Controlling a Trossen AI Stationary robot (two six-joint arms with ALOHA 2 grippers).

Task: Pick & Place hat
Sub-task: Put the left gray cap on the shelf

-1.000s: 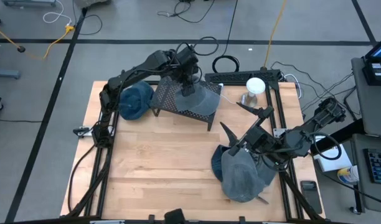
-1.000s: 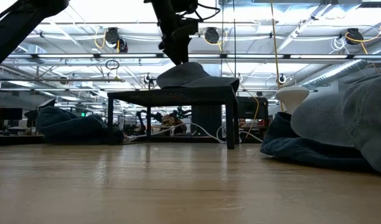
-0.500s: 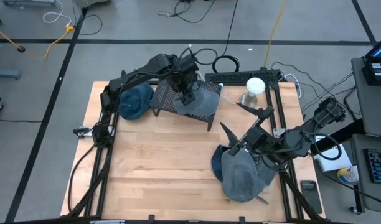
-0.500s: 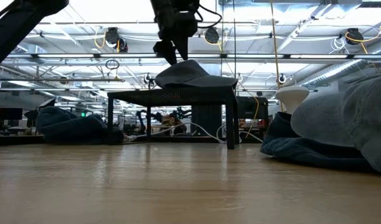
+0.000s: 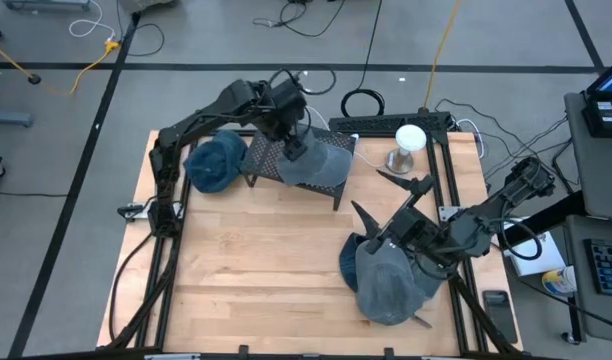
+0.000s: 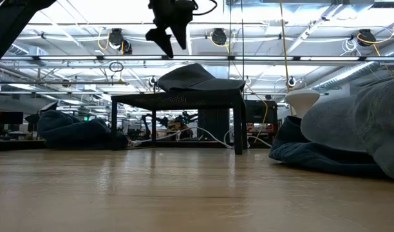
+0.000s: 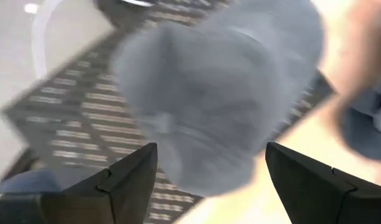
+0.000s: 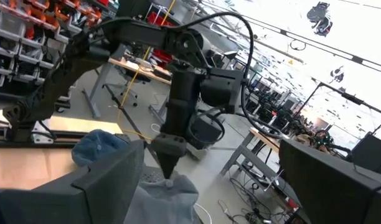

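Grey hat (image 5: 321, 160) flat on black rack (image 5: 269, 158), brim toward right arm.

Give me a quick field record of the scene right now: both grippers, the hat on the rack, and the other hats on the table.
left gripper: open, empty, above the grey hat with a clear gap in the low view
grey hat: lying on the black mesh rack, released
right gripper: open, empty, over the table's right side beside the hat pile
hat pile: grey and blue hats heaped near the right front of the wooden table
blue hat: on the table, left of the rack
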